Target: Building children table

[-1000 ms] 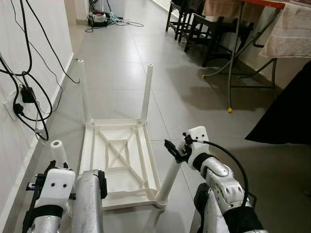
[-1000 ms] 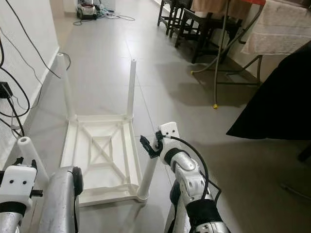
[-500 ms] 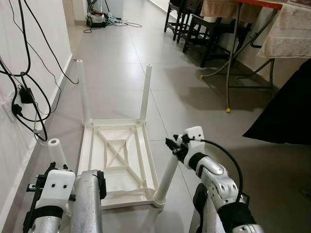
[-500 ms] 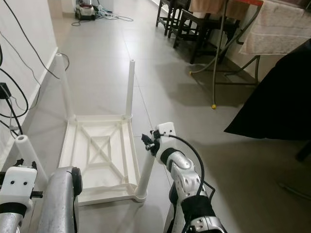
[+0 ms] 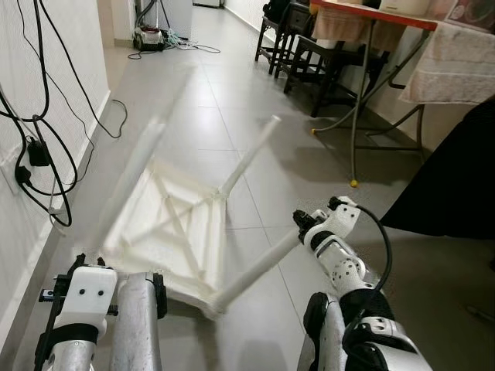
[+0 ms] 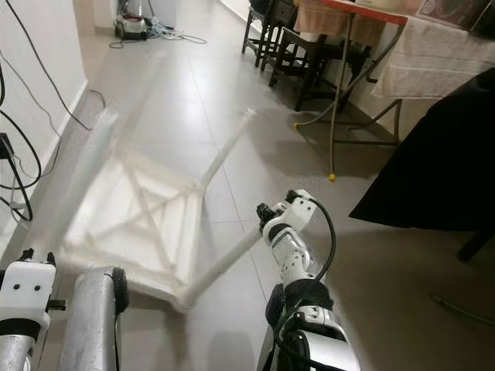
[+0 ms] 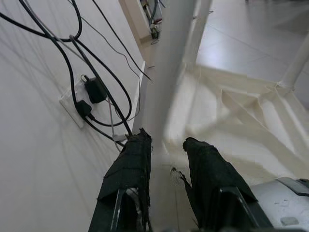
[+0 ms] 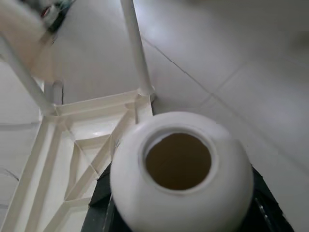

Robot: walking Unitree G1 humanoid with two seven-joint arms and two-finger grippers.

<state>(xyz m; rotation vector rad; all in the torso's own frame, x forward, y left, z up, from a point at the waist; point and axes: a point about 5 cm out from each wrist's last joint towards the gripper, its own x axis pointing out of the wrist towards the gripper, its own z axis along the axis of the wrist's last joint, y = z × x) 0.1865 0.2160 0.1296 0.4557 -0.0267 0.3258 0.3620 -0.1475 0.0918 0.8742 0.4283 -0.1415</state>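
Note:
A white plastic children's table (image 5: 178, 224) lies upside down on the grey tiled floor, tipped and blurred by motion, with its legs slanting to the right. My right gripper (image 5: 305, 226) is shut on the end of the near right leg (image 5: 255, 267). That leg's hollow round tip (image 8: 178, 169) sits close to the right wrist camera, with black fingers (image 8: 99, 193) beneath it. In the left wrist view my left gripper (image 7: 166, 142) is open and empty, with the near left leg (image 7: 171, 58) beyond its two black fingers (image 7: 135, 154). My left wrist (image 5: 81, 297) sits low at the front left.
A white wall (image 5: 46, 77) with a socket, plugs and hanging black cables (image 5: 31, 154) runs along the left. Dark chairs (image 5: 302, 46), a metal-legged table (image 5: 356, 116) and a black cloth (image 5: 456, 185) stand to the right. Open tiles stretch ahead.
The table has tipped from flat, with upright legs, to a slant leaning right. My right gripper has swung right and outward with the near right leg in it.

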